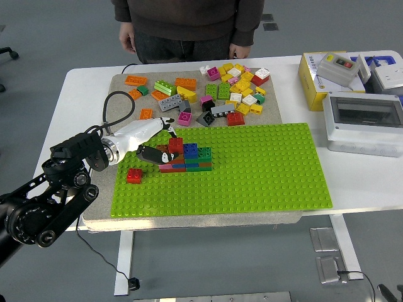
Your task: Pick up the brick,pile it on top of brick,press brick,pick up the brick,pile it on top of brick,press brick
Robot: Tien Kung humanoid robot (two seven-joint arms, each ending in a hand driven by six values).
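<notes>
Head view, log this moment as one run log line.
left hand: shut on red brick | brick: atop brick stack on green baseplate | right hand: only tip in view, bottom right corner | person: standing at far side

The small red square plastic brick (175, 146) sits left of frame centre, studs up, on top of the low stacked wall of red, pink, blue and green bricks (187, 160) on the green studded baseplate (252, 170). A second red square brick (134, 175) lies flat, apart, at the baseplate's left edge. Loose multicoloured bricks (233, 88) lie scattered in the upper centre.
</notes>
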